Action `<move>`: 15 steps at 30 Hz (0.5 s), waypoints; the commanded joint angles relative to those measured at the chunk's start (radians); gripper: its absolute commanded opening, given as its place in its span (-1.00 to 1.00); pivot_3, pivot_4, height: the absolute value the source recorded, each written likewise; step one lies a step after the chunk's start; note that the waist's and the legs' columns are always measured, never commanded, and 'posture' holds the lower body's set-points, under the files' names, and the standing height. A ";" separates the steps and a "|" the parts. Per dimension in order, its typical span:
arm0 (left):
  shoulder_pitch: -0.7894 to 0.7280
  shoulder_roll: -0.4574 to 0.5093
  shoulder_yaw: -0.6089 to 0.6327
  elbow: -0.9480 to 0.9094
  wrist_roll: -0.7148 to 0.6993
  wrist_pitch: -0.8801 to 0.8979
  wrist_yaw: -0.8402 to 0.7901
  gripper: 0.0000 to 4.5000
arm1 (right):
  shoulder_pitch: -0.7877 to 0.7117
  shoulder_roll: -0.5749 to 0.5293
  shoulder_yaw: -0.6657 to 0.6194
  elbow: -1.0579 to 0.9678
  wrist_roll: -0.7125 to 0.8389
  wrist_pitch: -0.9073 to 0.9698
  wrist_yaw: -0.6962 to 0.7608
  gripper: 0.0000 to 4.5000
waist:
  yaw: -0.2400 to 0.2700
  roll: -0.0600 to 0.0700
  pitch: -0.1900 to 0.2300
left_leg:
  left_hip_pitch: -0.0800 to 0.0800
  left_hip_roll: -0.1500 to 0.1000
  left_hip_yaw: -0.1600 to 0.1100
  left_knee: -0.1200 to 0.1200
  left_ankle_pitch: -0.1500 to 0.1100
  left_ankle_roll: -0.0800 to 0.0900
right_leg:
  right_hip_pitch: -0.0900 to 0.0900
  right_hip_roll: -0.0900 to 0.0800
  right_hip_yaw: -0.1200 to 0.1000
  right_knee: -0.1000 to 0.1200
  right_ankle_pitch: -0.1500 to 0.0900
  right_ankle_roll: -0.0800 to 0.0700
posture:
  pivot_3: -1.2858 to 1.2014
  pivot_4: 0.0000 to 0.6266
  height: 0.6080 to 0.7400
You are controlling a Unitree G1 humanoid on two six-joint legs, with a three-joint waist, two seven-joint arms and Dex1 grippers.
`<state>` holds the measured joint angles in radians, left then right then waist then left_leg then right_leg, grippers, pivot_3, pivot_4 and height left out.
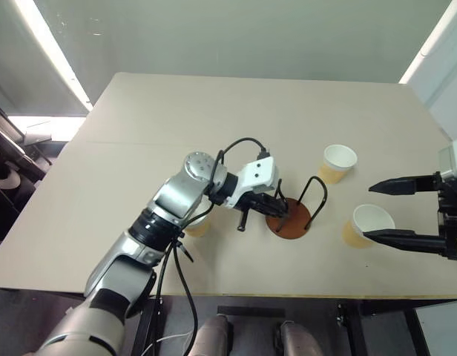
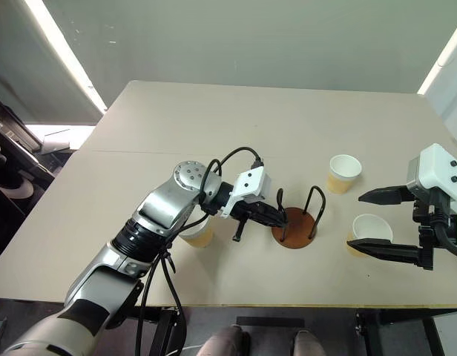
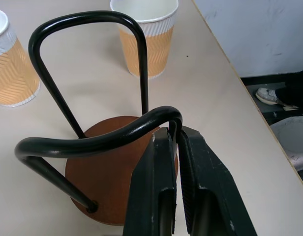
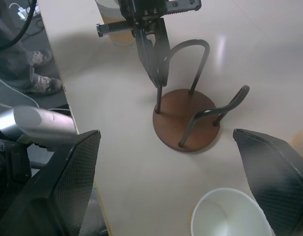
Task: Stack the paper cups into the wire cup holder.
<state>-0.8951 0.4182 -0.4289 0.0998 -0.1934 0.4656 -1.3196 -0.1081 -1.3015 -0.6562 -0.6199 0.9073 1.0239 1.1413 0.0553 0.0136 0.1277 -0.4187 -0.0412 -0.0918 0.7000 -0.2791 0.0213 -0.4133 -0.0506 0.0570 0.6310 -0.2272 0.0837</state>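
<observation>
The right pincer (image 1: 377,211), wide open, hangs above a cup (image 1: 367,225) near the desk's (image 1: 236,104) front edge; the left pincer (image 3: 175,142) is clamped on the holder's (image 3: 105,172) loop.

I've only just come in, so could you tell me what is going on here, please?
The robot is stacking paper cups. Its left gripper has its jaws shut on a loop of the empty wire cup holder. The right gripper hangs open above the nearest cup. Another cup stands beyond, a third under the left arm.
</observation>
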 commanded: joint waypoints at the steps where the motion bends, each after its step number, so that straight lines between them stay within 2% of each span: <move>1: 0.016 0.005 -0.031 0.019 0.036 -0.021 0.000 -0.74 | -0.003 -0.004 -0.030 -0.007 0.000 -0.013 0.000 1.00 | 0.000 0.000 0.000 | 0.000 0.000 0.000 0.000 0.000 0.000 | 0.000 0.000 0.000 0.000 0.000 0.000 | 0.03 -0.52 1.00; 3: 0.015 0.004 -0.032 0.023 0.043 -0.029 0.002 -0.50 | -0.001 -0.002 -0.027 -0.010 -0.002 -0.017 -0.002 1.00 | -0.001 0.000 0.000 | 0.001 0.000 0.000 0.000 0.000 0.000 | 0.001 0.000 0.000 0.000 0.000 0.000 | 0.03 -0.52 1.00; 12: -0.003 0.028 0.002 0.019 0.064 -0.060 0.024 0.93 | -0.008 -0.007 -0.009 -0.004 0.003 -0.019 -0.007 1.00 | 0.000 0.000 0.000 | 0.000 0.000 0.000 0.000 0.000 0.000 | 0.000 0.000 0.000 0.000 0.000 0.000 | 0.03 -0.52 1.00; 15: -0.013 0.039 0.024 0.017 0.056 -0.050 0.029 0.98 | -0.010 -0.008 0.000 -0.001 0.002 -0.022 -0.009 1.00 | 0.000 0.000 0.000 | 0.000 0.000 0.000 0.000 0.000 0.000 | 0.000 0.000 0.000 0.000 0.000 0.000 | 0.03 -0.52 1.00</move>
<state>-0.8845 0.4512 -0.4418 0.1394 -0.1269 0.4205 -1.2986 -0.1065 -1.3002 -0.6496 -0.6215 0.9080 1.0153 1.1380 0.0549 0.0139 0.1276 -0.4183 -0.0413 -0.0917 0.7003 -0.2792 0.0217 -0.4130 -0.0505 0.0571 0.6310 -0.2272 0.0838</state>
